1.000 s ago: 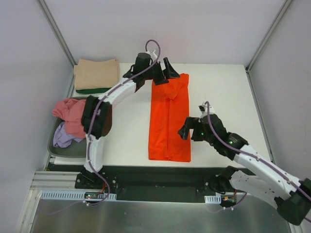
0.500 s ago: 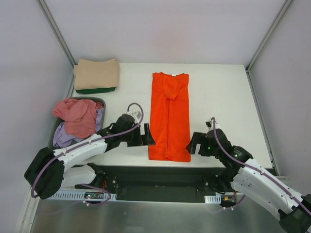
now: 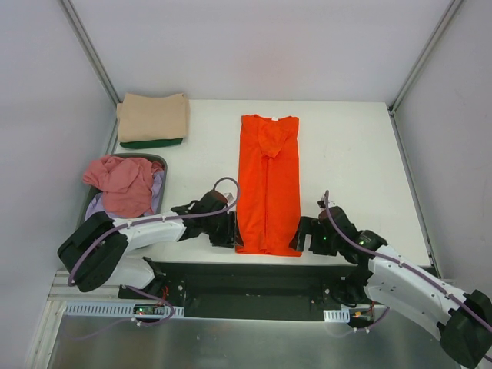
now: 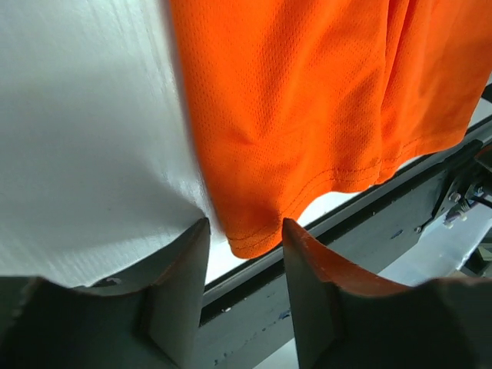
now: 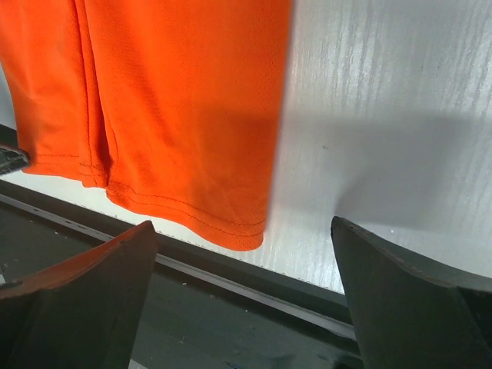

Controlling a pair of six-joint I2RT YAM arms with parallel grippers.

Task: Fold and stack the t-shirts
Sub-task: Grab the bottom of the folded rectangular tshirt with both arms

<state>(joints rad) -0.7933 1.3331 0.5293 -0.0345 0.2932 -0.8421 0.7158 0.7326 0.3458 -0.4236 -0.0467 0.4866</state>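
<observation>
While wrist views crop the orange t-shirt (hem only), left gripper and right gripper gape, empty.

white table (pale grey walls)

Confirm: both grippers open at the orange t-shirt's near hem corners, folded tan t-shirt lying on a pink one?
No. The top external view shows the tan t-shirt lying on a dark green t-shirt, not a pink one. The left gripper and right gripper are open at the orange t-shirt's near corners.
</observation>
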